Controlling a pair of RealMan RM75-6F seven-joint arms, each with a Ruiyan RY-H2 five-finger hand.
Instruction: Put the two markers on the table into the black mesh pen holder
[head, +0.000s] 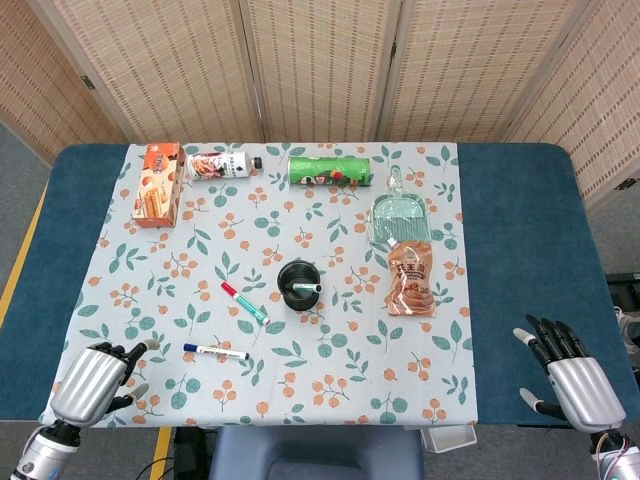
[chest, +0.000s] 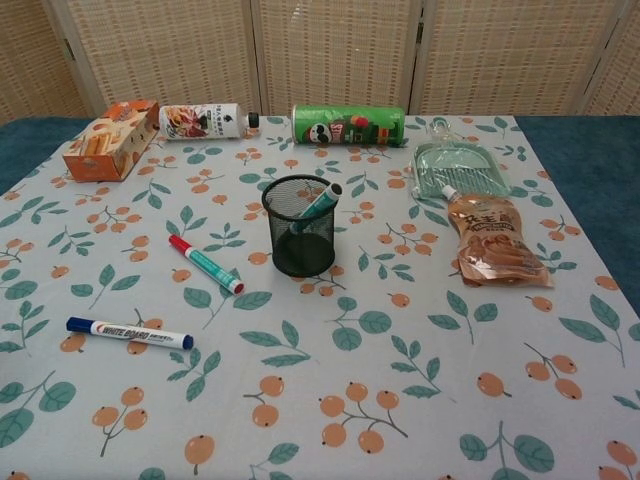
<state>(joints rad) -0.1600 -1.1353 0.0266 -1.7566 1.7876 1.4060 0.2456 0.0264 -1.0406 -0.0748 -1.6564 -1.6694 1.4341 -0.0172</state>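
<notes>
My left robot hand (head: 90, 382): at 7 o'clock on the surface (head: 520, 240), over the near left corner of the tablecloth (head: 330, 380); fingers parted, holding nothing; seen only in the head view.
My right robot hand (head: 565, 375): at 4 o'clock, over the bare blue edge; fingers spread, empty.
Blue-capped marker (chest: 129, 333): lying flat just at 2 o'clock from my left robot hand, white barrel, untouched.
Red-capped marker (chest: 206, 264): lying flat on a slant, at 1 o'clock from the blue-capped marker, near the holder's 8 o'clock side.
Black mesh pen holder (chest: 301, 240): upright near the cloth's centre; one green marker (chest: 317, 207) already leans inside it.
Orange pouch (chest: 494, 243): flat, at 3 o'clock from the holder.
Green dustpan (chest: 448, 168): just at 12 o'clock from the pouch, touching it.
Green crisp can (chest: 349, 125): on its side at 12 o'clock.
Bottle (chest: 207, 121): on its side at 11 o'clock.
Orange box (chest: 111, 139): at 10 o'clock, beside the bottle.
</notes>
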